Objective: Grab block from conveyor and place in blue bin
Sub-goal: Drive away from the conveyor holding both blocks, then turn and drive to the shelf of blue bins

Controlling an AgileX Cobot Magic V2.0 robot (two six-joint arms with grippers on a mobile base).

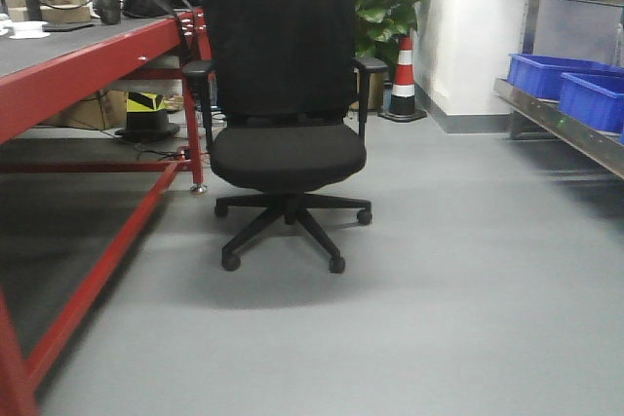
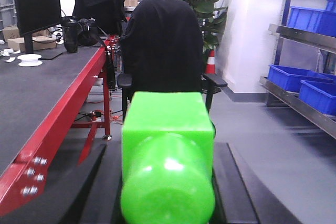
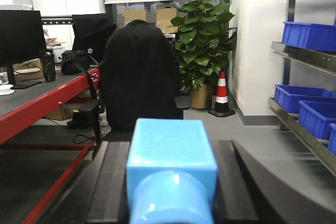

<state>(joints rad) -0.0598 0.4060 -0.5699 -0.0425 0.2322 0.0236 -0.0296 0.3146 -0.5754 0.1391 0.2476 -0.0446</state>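
Looking through the left wrist camera, I'm seeing the left pincer clamping a green block between its black fingers, the block filling the middle of the view above the grey floor. Over on the right wrist camera, the right pincer is squeezing a light-blue block the same way, with the fingers pressing against both of its sides. So both blocks are sitting in the pincers, off the conveyor, which is running along the left side with its dark grey belt and red rail. A monitor is standing on its far end. The blue bins are resting on the metal shelf off to the right, well apart from both pincers. Straight ahead, a black office chair draped in dark cloth is standing on the floor, just beside the conveyor's end. Behind it, a leafy potted plant and a red-and-white traffic cone are standing by the white wall.
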